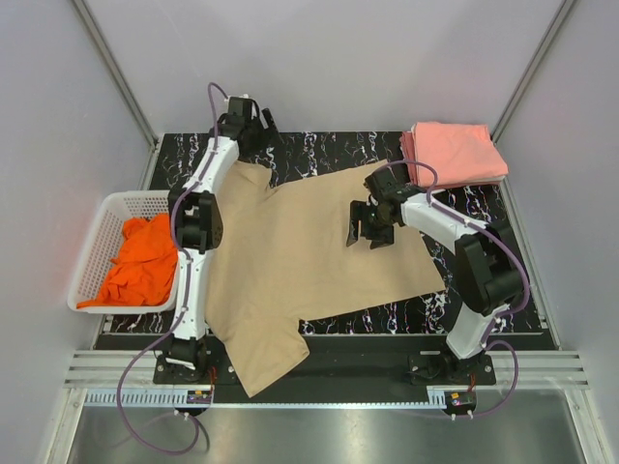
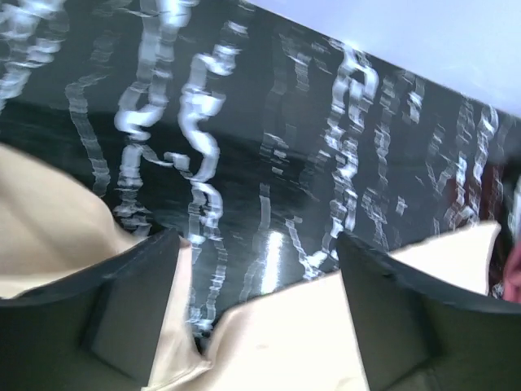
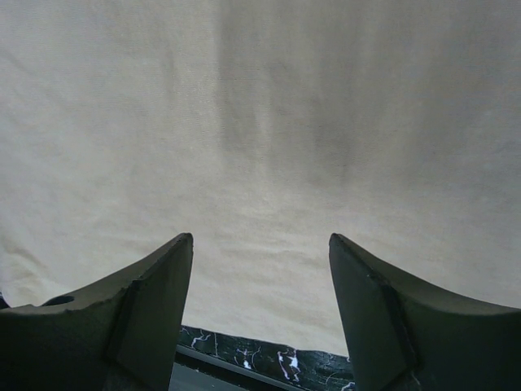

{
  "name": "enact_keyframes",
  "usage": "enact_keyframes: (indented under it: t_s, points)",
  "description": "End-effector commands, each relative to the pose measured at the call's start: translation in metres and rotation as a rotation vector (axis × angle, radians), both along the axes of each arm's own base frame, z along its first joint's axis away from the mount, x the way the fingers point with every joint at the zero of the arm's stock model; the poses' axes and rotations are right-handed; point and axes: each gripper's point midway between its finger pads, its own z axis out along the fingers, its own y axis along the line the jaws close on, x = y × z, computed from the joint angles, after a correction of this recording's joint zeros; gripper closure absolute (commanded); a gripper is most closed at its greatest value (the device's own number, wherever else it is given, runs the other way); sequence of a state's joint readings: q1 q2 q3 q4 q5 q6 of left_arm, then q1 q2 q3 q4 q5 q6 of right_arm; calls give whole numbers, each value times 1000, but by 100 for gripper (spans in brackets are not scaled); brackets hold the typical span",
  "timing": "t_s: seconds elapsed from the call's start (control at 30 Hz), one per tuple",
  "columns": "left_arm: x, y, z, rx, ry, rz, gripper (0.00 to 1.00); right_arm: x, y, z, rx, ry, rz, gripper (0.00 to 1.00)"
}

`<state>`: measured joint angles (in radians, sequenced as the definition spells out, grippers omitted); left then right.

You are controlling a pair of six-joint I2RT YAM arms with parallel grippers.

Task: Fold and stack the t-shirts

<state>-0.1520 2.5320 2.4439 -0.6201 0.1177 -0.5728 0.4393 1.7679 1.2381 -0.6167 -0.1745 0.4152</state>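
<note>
The tan shirt point(image 1: 309, 251) lay spread across the bench point(image 1: 319, 145), one corner lapping over the near edge. Both were spread and empty: the left end effector point(image 1: 253, 118) at the shirt's far edge, the right end effector point(image 1: 369, 228) over the cloth. An uneven pull could drag the shirt askew and bunch the fold.

Matt tan cloth shirt point(image 1: 300, 261); glossy black marbled tabletop point(image 1: 329, 155); white plastic basket point(image 1: 97, 242)
</note>
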Motion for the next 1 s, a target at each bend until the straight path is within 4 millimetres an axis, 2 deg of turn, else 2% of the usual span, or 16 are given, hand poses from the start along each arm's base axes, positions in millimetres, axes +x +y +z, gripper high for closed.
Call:
enact_keyframes:
  t_s: [0.0,0.03,0.07,0.13,0.17,0.33,0.47,0.53,0.57,0.63,0.73,0.83,0.87,0.9,0.93,0.97]
  points:
    - [-11,-21,36,29,-88,-125,13,7,-2,17,6,-68,-2,25]
    - [-17,-16,35,62,-79,-107,13,8,-2,18,6,-71,-3,25]
    - [-35,-6,36,85,-47,-82,12,9,-1,17,7,-67,-4,25]
    - [-52,11,34,120,-13,-30,12,13,2,20,19,-74,-5,25]
    - [-68,23,28,135,21,9,12,14,4,19,19,-69,-2,25]
    - [-96,49,-3,151,117,37,16,31,5,24,36,-84,-12,25]
    - [-99,52,-26,158,164,32,18,49,-9,19,45,-71,-62,25]
    - [-94,51,-33,156,172,34,18,56,-15,10,51,-49,-83,24]
    - [-94,51,-46,155,200,35,18,58,-22,0,45,-24,-101,25]
    - [-91,51,-56,160,220,36,19,57,-27,-9,39,3,-114,25]
    - [-88,50,-87,165,275,33,20,45,-32,-25,21,51,-130,25]
    - [-81,47,-96,154,292,29,20,31,-37,-36,5,91,-153,26]
    - [-82,45,-109,148,317,28,20,23,-40,-40,1,116,-170,25]
    - [-73,42,-104,140,298,29,21,18,-41,-43,2,129,-181,26]
    - [-73,41,-114,137,319,29,21,13,-40,-43,7,141,-191,26]
    - [-69,38,-114,131,315,30,21,4,-42,-45,16,166,-221,26]
